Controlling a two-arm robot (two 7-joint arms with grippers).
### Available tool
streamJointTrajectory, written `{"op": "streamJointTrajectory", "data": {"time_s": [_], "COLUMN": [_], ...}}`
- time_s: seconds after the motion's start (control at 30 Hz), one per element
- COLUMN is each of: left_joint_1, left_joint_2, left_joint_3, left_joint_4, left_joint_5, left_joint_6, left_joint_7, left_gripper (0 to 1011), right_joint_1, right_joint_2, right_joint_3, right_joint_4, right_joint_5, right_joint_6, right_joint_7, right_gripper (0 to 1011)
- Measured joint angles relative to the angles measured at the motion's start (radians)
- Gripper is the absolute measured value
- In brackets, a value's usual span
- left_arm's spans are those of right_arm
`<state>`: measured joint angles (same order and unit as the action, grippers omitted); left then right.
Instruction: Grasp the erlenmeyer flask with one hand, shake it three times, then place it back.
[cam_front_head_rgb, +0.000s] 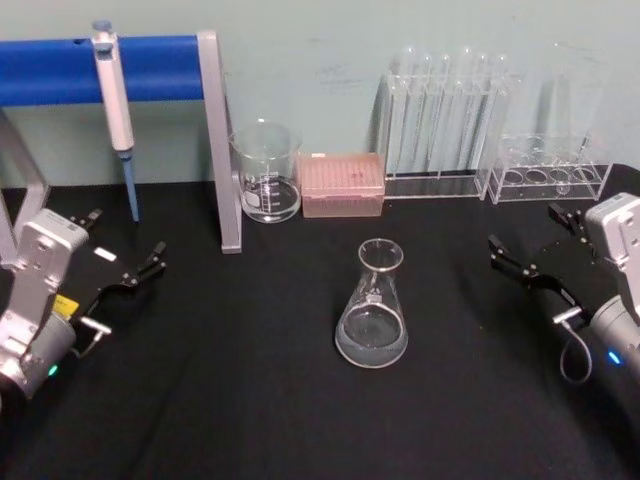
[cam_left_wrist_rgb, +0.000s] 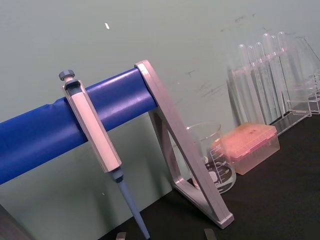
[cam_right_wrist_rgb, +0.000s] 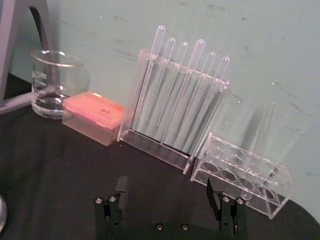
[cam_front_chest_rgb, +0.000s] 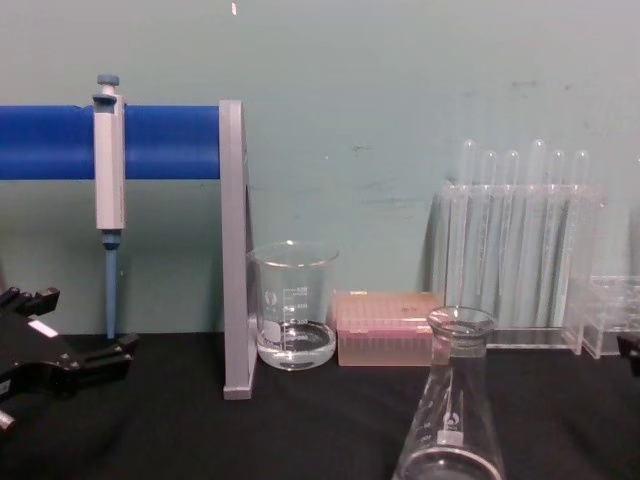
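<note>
Though not gripping clear conical glass flask (cam_front_head_rgb: 372, 320) | black left claw (cam_front_head_rgb: 128, 235), right claw (cam_front_head_rgb: 522, 225) spread, flanking it | next: pinch neck

**Soft light, dark table**

The light is soft and even. The pale wall (cam_front_head_rgb: 330, 60) looks bright. The black table (cam_front_head_rgb: 250, 400) stays very dark, so shadows on it are hard to see. Small white glints sit on the erlenmeyer flask (cam_front_head_rgb: 372, 320) and the beaker (cam_front_head_rgb: 267, 172). The clear test tubes (cam_front_chest_rgb: 520, 230) look faint, with grey shadows beside them.
</note>
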<state>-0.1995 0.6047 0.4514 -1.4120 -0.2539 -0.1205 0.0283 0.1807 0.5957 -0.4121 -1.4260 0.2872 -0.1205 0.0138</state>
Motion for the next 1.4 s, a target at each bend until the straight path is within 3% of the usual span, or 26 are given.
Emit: {"op": "streamJointTrajectory", "data": {"time_s": [0.23, 0.37, 0.6, 0.97, 1.4], "left_joint_1": [0.0, 0.0, 0.0, 0.0, 0.0], "left_joint_2": [0.0, 0.0, 0.0, 0.0, 0.0], "left_joint_3": [0.0, 0.0, 0.0, 0.0, 0.0], "left_joint_4": [0.0, 0.0, 0.0, 0.0, 0.0], "left_joint_5": [0.0, 0.0, 0.0, 0.0, 0.0], "left_joint_6": [0.0, 0.0, 0.0, 0.0, 0.0], "left_joint_7": [0.0, 0.0, 0.0, 0.0, 0.0], "left_gripper": [1001, 1001, 1001, 1001, 1001], "right_joint_1": [-0.036, -0.068, -0.109, -0.146, -0.152], "right_joint_2": [0.003, 0.008, 0.021, 0.036, -0.007], "right_joint_3": [0.042, 0.072, 0.095, 0.099, 0.074], "right_joint_4": [-0.048, -0.089, -0.139, -0.186, -0.217], "right_joint_5": [0.069, 0.133, 0.19, 0.212, 0.208], "right_joint_6": [0.017, 0.042, 0.067, 0.082, 0.112], "right_joint_7": [0.06, 0.113, 0.193, 0.299, 0.368], "right_gripper": [1003, 1003, 1003, 1003, 1003]}}
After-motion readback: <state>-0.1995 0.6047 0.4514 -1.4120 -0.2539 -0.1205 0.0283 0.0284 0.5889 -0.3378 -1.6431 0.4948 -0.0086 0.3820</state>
